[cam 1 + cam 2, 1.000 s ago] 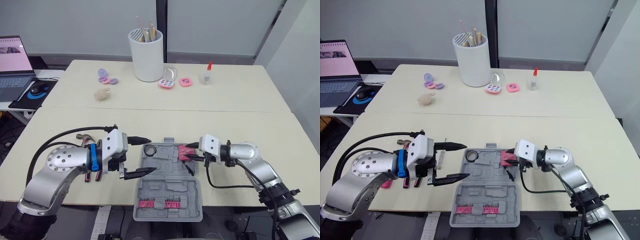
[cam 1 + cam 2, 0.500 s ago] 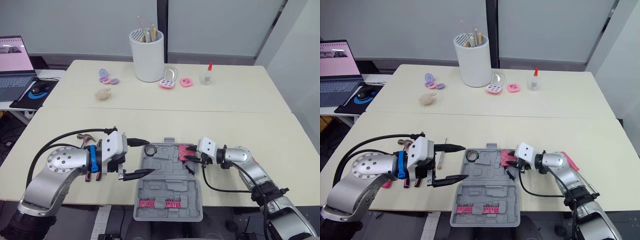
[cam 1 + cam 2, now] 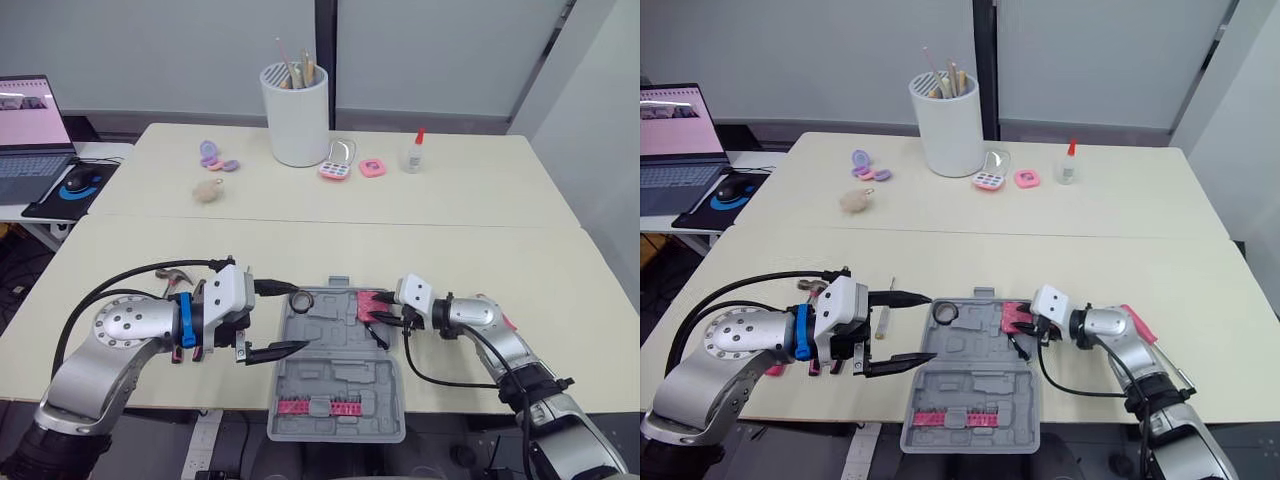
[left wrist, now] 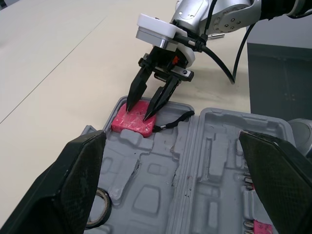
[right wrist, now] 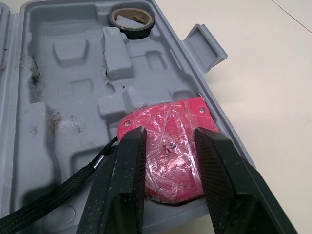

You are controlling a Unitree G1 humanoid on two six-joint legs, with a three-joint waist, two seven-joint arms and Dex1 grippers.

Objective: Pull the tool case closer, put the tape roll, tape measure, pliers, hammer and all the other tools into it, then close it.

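The right hand [image 4: 138, 113], fingers narrowly parted, touches the glossy pink rounded-square tape measure [image 5: 168, 127] with black cord [image 5: 63, 183], lying in the far right corner of the open grey moulded plastic tool case [image 3: 335, 372].

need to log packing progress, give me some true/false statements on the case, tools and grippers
1. The tool case lies open. True.
2. The tape roll lies on the table beside the case. False: it sits in a corner of the case.
3. The fingers of the left gripper are spread, holding nothing. True.
4. The left gripper holds the tape measure. False: it lies at the case's edge under the right gripper.
5. The hammer is in the case. False: it lies on the table.
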